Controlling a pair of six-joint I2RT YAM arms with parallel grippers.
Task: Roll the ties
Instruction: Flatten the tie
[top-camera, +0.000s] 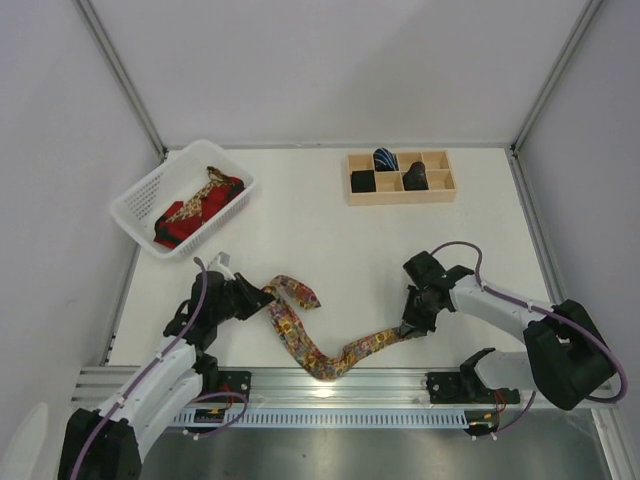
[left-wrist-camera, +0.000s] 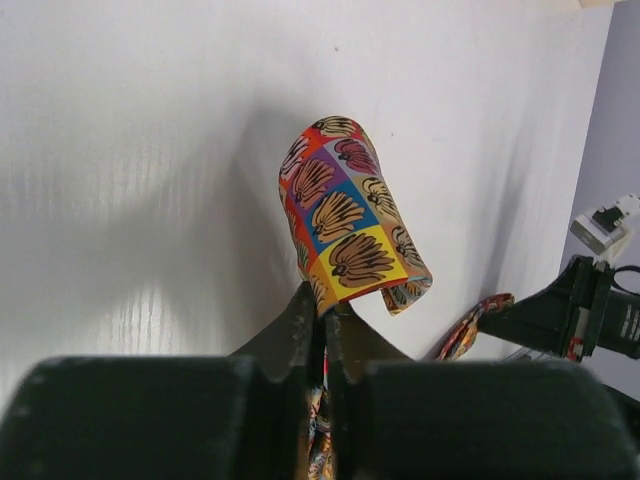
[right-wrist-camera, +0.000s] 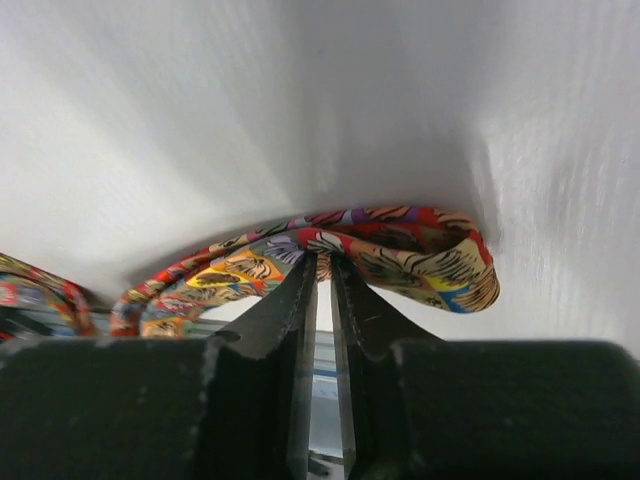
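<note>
A white table (top-camera: 330, 235) is being viewed from above. A multicoloured tie (top-camera: 300, 340) is lying in a loose S-curve across its front, running between two grippers that are reaching in from the near edge. The left gripper (top-camera: 262, 297) is pinching the tie just behind its broader pointed end, jaws pressed together on the cloth. In the left wrist view that end is arching up and over beyond the fingertips, pattern side out. The right gripper (top-camera: 410, 328) is clamping the narrower end, jaws nearly touching with fabric between them and a short folded loop poking out to one side. At the far left a white basket (top-camera: 128, 205) is holding unrolled ties (top-camera: 198, 208) in red and gold. Farther right along the back, a wooden tray (top-camera: 400, 199) is holding rolled ties (top-camera: 386, 158), dark and blue-striped. The step in hand is probably straightening the tie and starting its first turn. It would go best with the slack drawn out so the strip is lying flat and untwisted. One end should be held firmly while the other is curled tightly onto itself, edges aligned, so the roll is not skewing into a cone.
</note>
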